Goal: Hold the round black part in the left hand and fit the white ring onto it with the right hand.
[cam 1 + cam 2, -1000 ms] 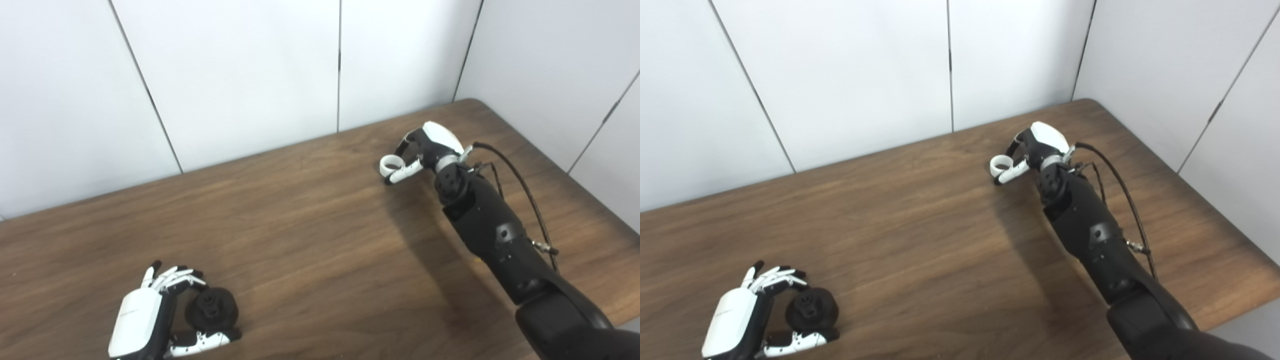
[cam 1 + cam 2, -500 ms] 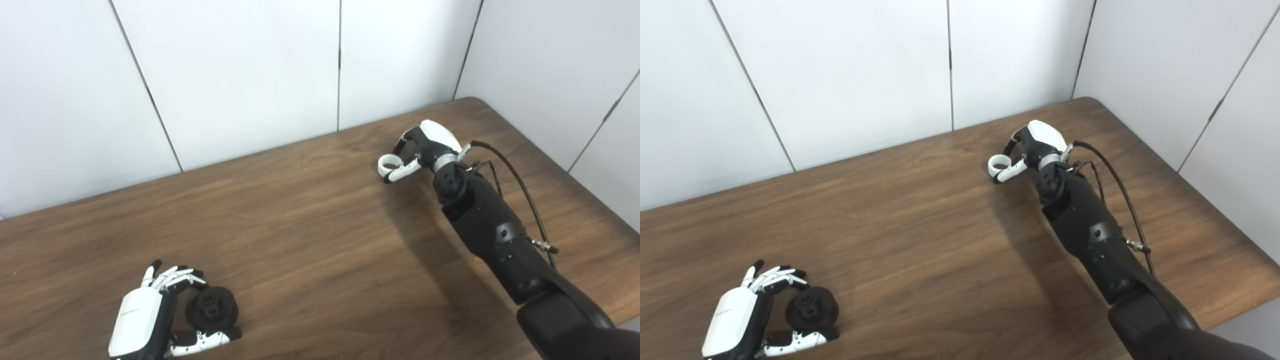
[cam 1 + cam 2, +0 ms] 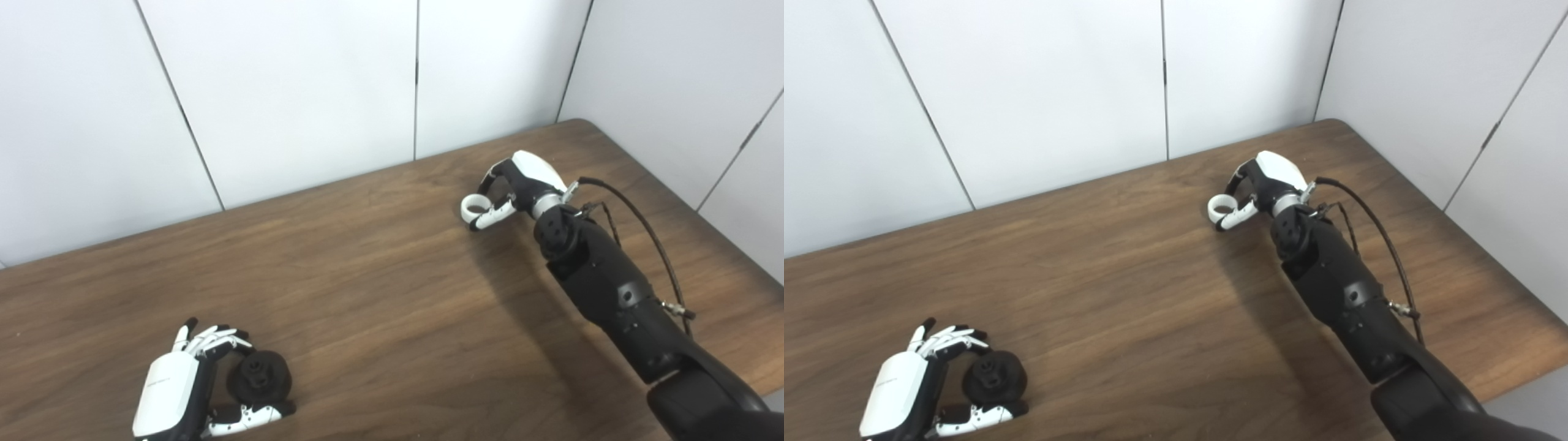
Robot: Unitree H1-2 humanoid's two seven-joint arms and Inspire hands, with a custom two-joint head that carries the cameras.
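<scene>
Left hand [image 3: 174, 398]: a glossy white back shell with a faint grey marking, over a black frame, its fingers [image 3: 208, 340] white with black tips. Right hand [image 3: 523, 180] wears the same white cap on black. The right forearm [image 3: 606, 294] is matte black and bulky (small round fittings dot its side), with a braided dark cable [image 3: 640, 223] looping alongside.

Dark wood-grain table [image 3: 380, 288] before me, far edge against white wall panels [image 3: 294, 92]. Round black part [image 3: 259, 380] rests on it near the near-left edge, my left hand [image 3: 184, 392] curled around it.
</scene>
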